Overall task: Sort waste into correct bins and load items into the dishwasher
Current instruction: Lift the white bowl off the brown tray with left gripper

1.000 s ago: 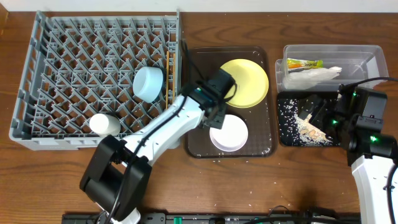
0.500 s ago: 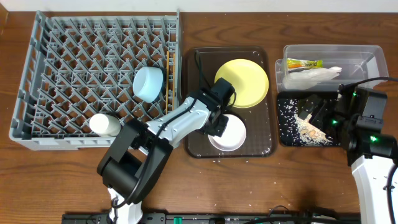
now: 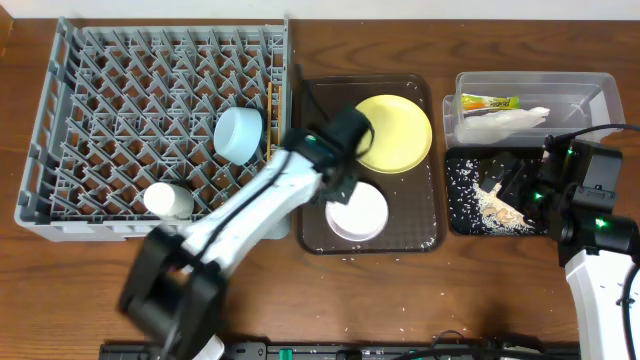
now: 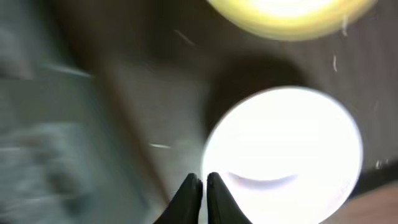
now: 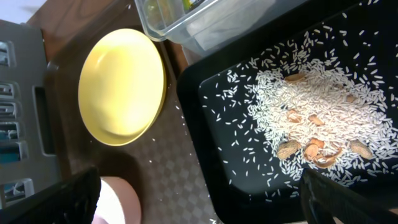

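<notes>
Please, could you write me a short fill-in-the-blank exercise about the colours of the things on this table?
1. The bowl lying in the grey dish rack is light ____.
2. The white bowl shares the brown serving tray with a ____ plate.
3. The rice lies in the ____ tray.

Missing words: blue; yellow; black.

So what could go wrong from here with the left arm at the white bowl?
1. The left gripper is shut at the very edge of the white bowl. I cannot tell whether the rim is actually pinched, so a lift might leave the bowl behind or drop it.
2. The yellow plate lies right beside the bowl on the brown tray, so a bowl that tilts or swings could knock it.
</notes>
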{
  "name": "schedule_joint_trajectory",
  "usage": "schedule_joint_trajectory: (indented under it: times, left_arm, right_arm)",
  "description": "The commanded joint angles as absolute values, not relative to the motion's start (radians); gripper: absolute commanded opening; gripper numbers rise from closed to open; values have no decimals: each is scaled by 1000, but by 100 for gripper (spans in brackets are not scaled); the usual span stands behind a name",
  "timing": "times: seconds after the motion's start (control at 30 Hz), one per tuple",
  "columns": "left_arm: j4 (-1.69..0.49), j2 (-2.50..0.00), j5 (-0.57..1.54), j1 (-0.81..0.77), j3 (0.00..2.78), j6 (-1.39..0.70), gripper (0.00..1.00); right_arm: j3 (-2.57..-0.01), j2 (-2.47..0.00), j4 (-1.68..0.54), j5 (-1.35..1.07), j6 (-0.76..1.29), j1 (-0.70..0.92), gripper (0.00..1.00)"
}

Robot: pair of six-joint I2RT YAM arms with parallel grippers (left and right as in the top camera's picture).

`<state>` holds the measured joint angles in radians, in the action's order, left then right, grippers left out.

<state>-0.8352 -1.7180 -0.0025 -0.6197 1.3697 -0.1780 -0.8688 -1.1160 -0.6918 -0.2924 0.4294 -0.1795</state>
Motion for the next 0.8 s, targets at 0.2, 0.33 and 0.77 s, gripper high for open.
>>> schedule_joint_trajectory:
  times: [0.2, 0.33, 0.77]
  left_arm:
    - [-863, -1523, -496, -500, 1396, -109, 7]
    - [-839, -1533, -80, -483, 1390, -109, 9]
    - [-740, -1850, -133, -666, 1346, -118, 40]
  right_arm:
    - [-883, -1106, -693, -296, 433, -182, 99]
    - [-883, -1106, -693, -296, 433, -182, 99]
    - [-883, -1106, -693, -296, 433, -182, 99]
